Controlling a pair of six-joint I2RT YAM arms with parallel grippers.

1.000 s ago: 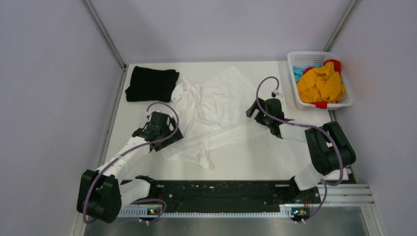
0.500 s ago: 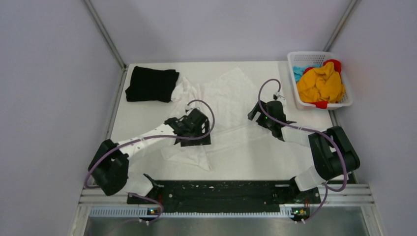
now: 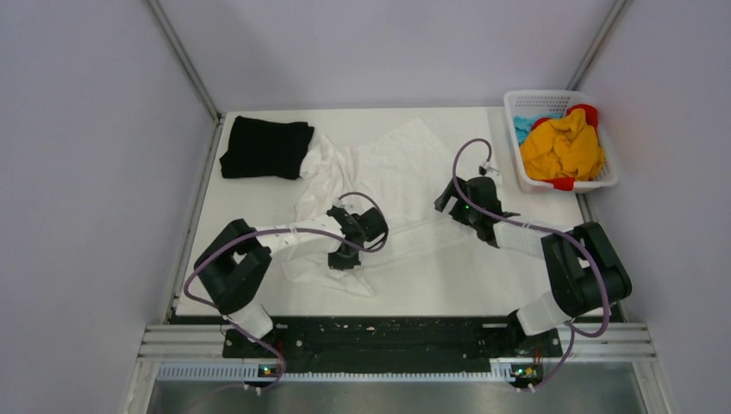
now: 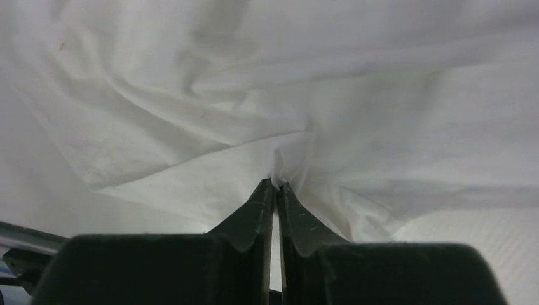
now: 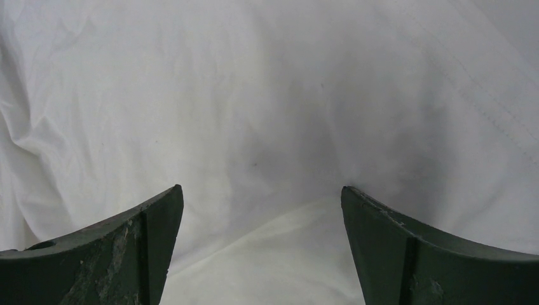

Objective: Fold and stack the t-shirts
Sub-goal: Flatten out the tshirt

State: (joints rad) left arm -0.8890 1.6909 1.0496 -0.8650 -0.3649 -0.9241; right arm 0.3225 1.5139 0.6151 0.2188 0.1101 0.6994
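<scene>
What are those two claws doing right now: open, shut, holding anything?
Left gripper: closed, pinching a fold of the crumpled white cloth t-shirt.
Right gripper: open, holding nothing, just above the same shirt.

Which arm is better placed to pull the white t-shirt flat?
Left. The left hand is shut on a pinch of the white t-shirt; the right hand hangs open over it, holding nothing.
</scene>
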